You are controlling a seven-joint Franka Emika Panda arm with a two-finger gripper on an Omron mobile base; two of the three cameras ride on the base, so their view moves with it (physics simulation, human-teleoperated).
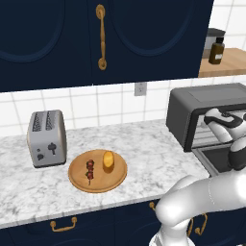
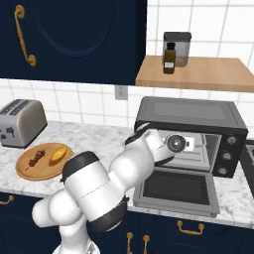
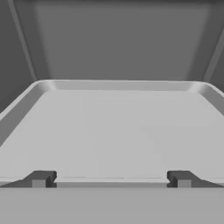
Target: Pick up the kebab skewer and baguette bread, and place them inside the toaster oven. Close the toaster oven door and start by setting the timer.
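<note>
Kebab skewer (image 1: 90, 171) and baguette bread (image 1: 108, 160) lie side by side on the wooden plate (image 1: 77, 180), well apart from my gripper (image 3: 111, 178); its jaws are spread wide and empty at the toaster oven (image 2: 198, 116) mouth; I should withdraw over the lowered toaster oven door (image 2: 174, 188), then descend squarely over the skewer.

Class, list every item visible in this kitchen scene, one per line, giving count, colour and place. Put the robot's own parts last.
kebab skewer: one, dark red and brown, on the plate's left half
baguette bread: one, golden-orange, on the plate, right of the skewer
plate: one, round, wooden, on the counter
toaster: one, silver, left of the plate
toaster oven: one, dark grey, on the counter's right part
toaster oven door: one, dark, dropped open
bottle: one, brown, on the wooden shelf
canister: one, grey, behind the bottle
hand: one, dark fingertips, open, empty, at the oven's mouth
</note>
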